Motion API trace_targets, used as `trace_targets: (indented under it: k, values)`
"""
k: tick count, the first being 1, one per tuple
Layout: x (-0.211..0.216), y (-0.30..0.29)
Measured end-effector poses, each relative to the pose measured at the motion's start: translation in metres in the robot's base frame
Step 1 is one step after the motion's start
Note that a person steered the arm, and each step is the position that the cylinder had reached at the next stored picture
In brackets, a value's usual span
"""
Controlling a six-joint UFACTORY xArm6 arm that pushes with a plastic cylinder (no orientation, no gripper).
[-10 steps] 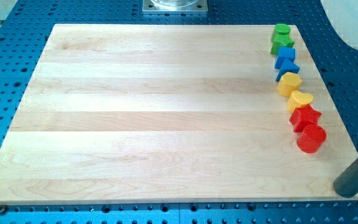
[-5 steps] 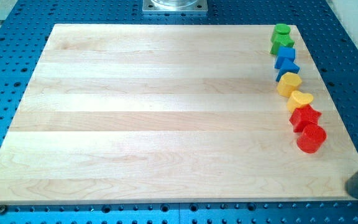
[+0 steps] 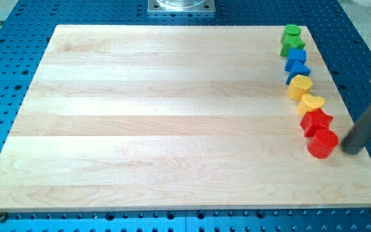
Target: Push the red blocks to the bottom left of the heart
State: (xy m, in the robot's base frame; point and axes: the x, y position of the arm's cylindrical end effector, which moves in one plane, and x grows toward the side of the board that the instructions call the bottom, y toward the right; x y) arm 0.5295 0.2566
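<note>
— Red plastic cylinder block [image 3: 322, 143] and red plastic star block [image 3: 316, 121]: where are they?

— Touching, low in the column along the pale wooden worktop's [image 3: 172, 116] right edge, directly below the yellow plastic heart block [image 3: 311, 103].

— How would they handle?

— Probably light, rigid, slippery; the cylinder may slide aside unless pushed squarely on its side.

— Jaws?

— None, only a rod; my tip [image 3: 350, 151] sits just right of the cylinder, holding nothing; contact unclear.

Single cam, elevated, looking down obliquely across whole wooden board [image 3: 172, 116] w/ blue perforated table [image 3: 5, 77] around edges; mid-range; no 2nd view to overlap.
</note>
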Motion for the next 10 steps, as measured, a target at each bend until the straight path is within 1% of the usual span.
trace_targets:
  k: [1, 2, 3, 4, 5, 6, 7, 8, 9, 10]
  values:
    - [-0.018, -0.058]
    - [-0.024, -0.114]
    - [-0.002, -0.058]
    - [-0.004, -0.016]
    - [-0.037, -0.017]
    - [-0.04, -0.067]
    - [-0.066, -0.131]
    - [-0.095, -0.097]
    - [-0.111, -0.061]
    - [-0.151, -0.083]
